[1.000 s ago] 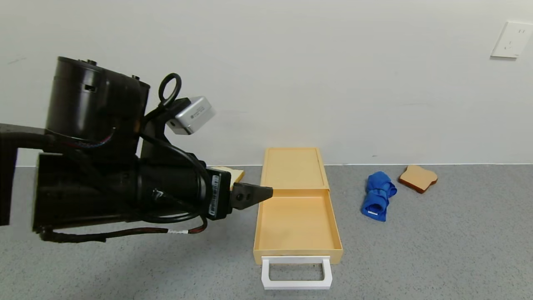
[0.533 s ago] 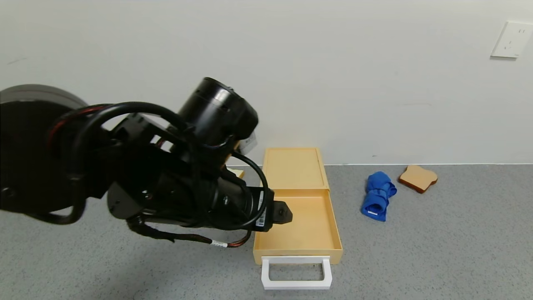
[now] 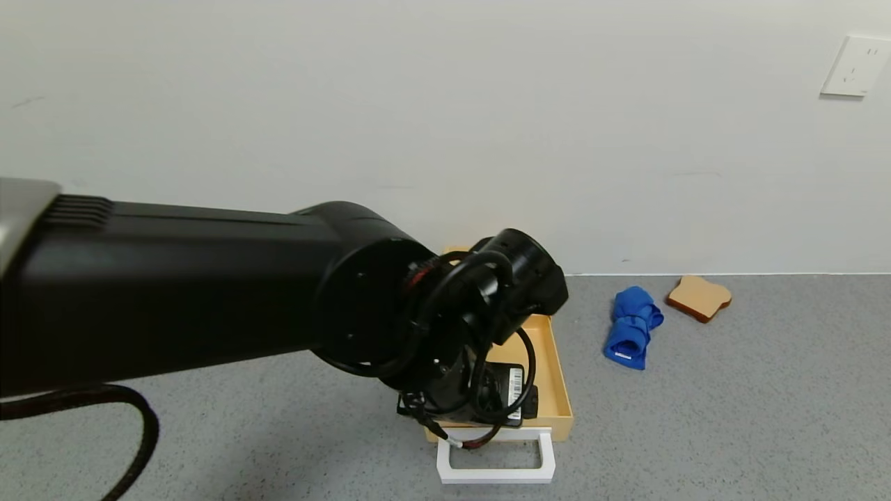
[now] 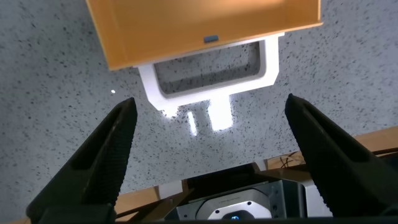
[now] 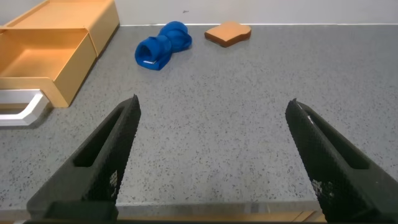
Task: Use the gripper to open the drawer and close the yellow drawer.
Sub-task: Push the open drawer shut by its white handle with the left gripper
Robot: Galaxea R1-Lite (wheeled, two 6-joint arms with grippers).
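Note:
The yellow drawer [image 3: 553, 362] stands open against the wall, its tray pulled toward me and its white loop handle [image 3: 495, 456] in front. My left arm reaches across the head view. Its gripper [image 3: 511, 400] points down over the tray's front edge, just above the handle, and hides most of the tray. In the left wrist view the left gripper [image 4: 210, 102] is open and empty. Its fingers [image 4: 106, 162] stand wide on either side of the handle [image 4: 211, 74], and the tray front [image 4: 205, 25] lies beyond. My right gripper [image 5: 212, 102] is open and empty, held well above the table's front edge, to the drawer's right.
A rolled blue cloth [image 3: 632, 327] and a bread slice [image 3: 698, 297] lie to the right of the drawer, near the wall. Both show in the right wrist view, the cloth [image 5: 160, 46] and the bread [image 5: 228, 32]. A wall outlet [image 3: 855, 66] is at the upper right.
My left arm has swung right and down, from beside the drawer's left edge to over the tray's front. The gripper now points down above the handle. The drawer has not moved.

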